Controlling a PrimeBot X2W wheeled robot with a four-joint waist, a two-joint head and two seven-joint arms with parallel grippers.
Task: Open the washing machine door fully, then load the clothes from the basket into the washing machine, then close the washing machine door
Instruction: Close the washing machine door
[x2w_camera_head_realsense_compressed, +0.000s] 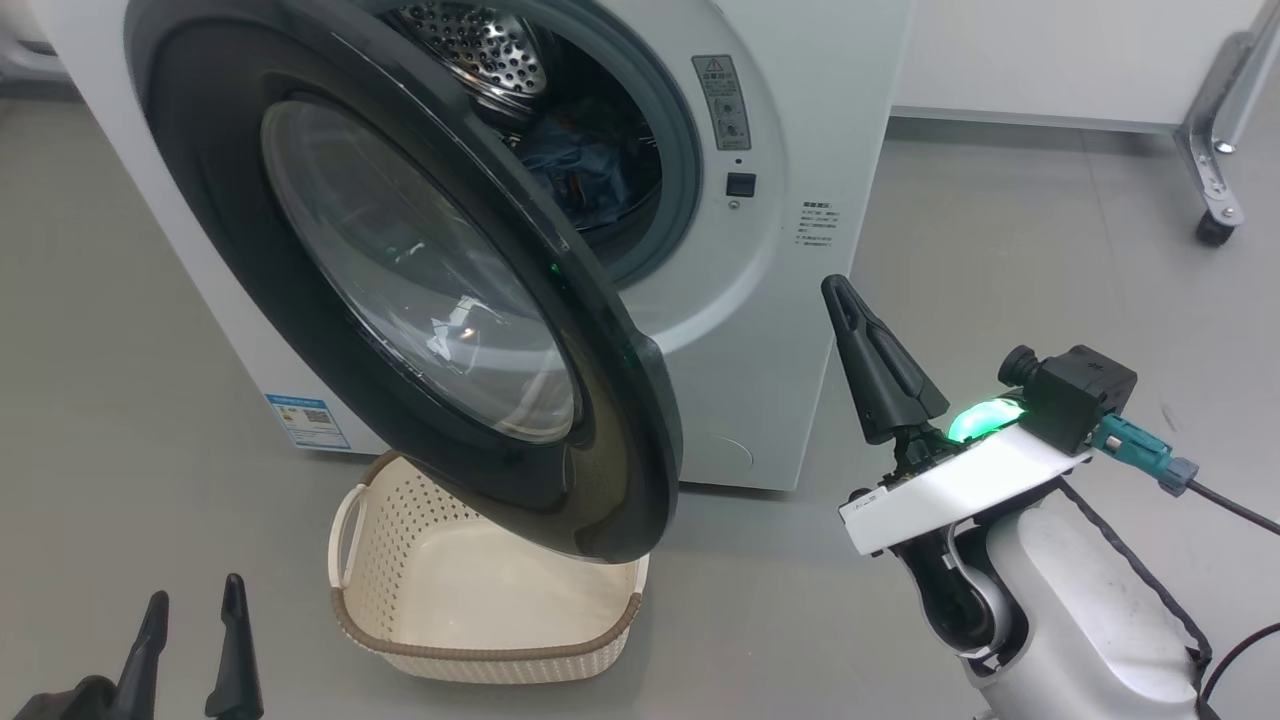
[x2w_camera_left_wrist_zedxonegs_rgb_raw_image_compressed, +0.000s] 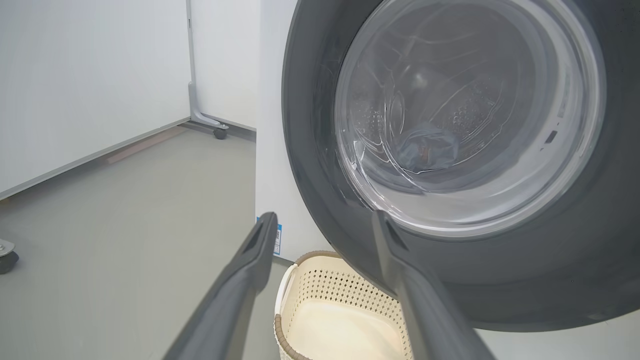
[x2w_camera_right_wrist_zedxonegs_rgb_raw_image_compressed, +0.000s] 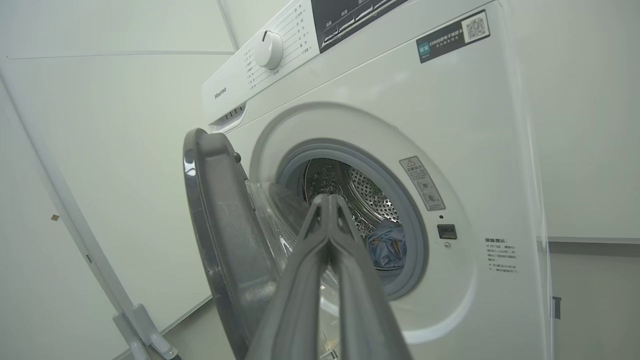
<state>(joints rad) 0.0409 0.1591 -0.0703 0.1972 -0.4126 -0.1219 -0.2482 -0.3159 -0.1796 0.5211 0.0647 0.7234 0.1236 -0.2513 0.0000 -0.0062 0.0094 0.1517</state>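
The right gripper (x2w_camera_head_realsense_compressed: 846, 300) is pressed shut on nothing beside the washing machine (x2w_camera_head_realsense_compressed: 800, 100); the left gripper (x2w_camera_head_realsense_compressed: 196, 598) stands wide, empty. The clothes (x2w_camera_head_realsense_compressed: 580, 165) lie in the drum (x2w_camera_head_realsense_compressed: 480, 50) and the basket (x2w_camera_head_realsense_compressed: 480, 655) looks empty, so loading seems done. Next comes pushing the half-open washing machine door (x2w_camera_head_realsense_compressed: 230, 260) closed.

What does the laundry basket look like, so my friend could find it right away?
Find the big white washer with its round black door swung open. On the grey floor, just below the door's bottom edge, sits the basket. It is small, rectangular and cream, with rows of little holes, a brown woven-look rim and a loop handle on its side.
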